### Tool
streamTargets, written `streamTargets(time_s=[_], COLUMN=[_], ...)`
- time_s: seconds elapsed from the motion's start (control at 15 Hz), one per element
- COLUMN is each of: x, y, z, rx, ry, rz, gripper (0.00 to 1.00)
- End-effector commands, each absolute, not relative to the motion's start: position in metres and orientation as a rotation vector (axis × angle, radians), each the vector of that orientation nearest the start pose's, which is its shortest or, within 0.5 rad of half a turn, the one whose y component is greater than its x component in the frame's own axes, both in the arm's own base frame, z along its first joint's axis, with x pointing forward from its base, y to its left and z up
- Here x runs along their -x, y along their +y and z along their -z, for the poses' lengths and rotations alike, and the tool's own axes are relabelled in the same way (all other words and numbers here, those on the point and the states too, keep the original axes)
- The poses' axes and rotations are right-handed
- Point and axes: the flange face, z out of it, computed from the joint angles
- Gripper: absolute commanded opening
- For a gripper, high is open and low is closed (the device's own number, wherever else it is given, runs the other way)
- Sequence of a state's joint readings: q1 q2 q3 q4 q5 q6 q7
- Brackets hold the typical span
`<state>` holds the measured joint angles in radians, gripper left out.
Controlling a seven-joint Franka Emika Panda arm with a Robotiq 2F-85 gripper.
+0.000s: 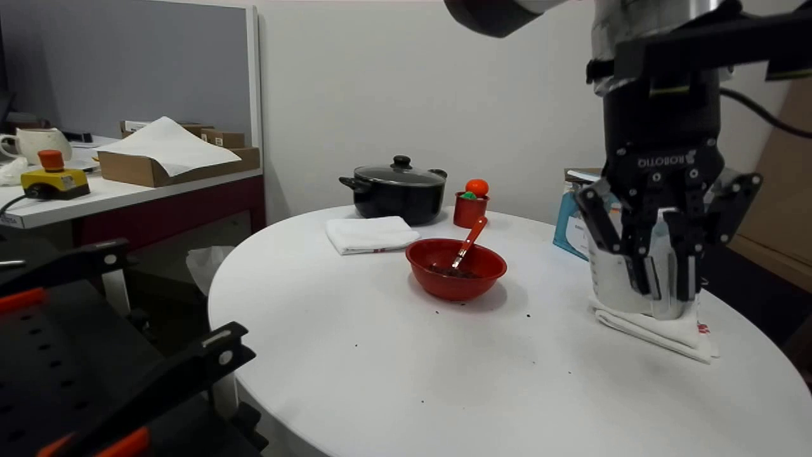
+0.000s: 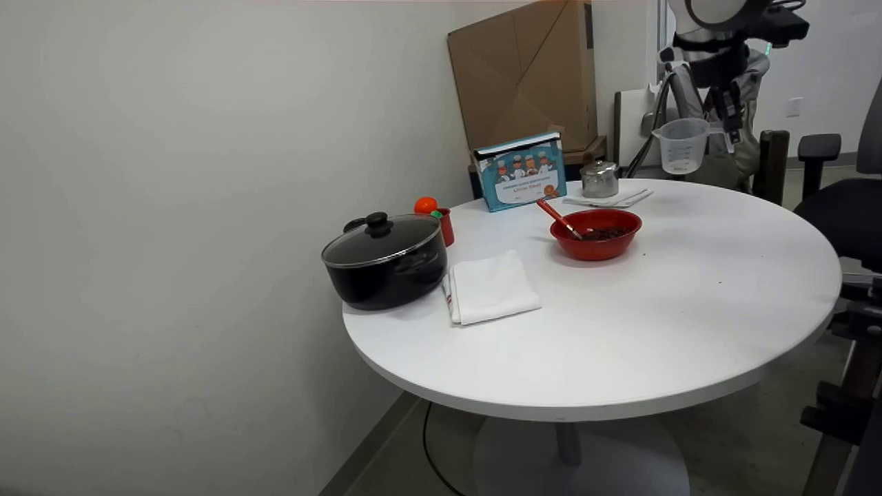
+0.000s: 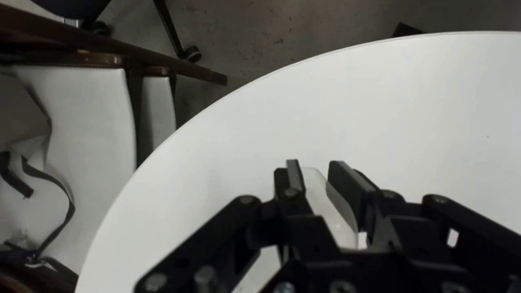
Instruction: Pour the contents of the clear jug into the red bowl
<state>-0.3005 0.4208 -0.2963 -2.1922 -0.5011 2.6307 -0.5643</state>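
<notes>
Round and white, the table (image 2: 661,331) bears the red bowl (image 2: 596,244), a spoon (image 2: 558,219) leaning inside. Fingers (image 3: 294,179) narrow, the gripper (image 1: 669,294) holds the clear jug (image 2: 681,146) aloft by its handle (image 3: 325,209), well apart from the bowl. In an exterior view the gripper covers part of the jug (image 1: 612,279), its markings too faint to read. A red cup (image 1: 469,211) stands just beside a black pot (image 1: 398,198). ROBOTIQ marks the gripper; print on the blue box (image 2: 524,172) is mostly too small.
</notes>
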Motion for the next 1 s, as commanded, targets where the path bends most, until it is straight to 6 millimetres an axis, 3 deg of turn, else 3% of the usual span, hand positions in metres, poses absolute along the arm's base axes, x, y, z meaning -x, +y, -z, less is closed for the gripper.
streamTargets(time_s=[0.0, 0.13, 0.4, 0.93], x=[-0.462, -0.457, -0.452, -0.458], y=[-0.314, -0.316, -0.307, -0.285], z=[-0.166, -0.152, -0.137, -0.121], rx=[3.460, 3.468, 3.371, 3.089], ry=[-0.404, -0.208, 0.007, 0.149], rz=[-0.340, -0.391, -0.464, -0.573], gripper=[0.11, 0.11, 0.11, 0.11])
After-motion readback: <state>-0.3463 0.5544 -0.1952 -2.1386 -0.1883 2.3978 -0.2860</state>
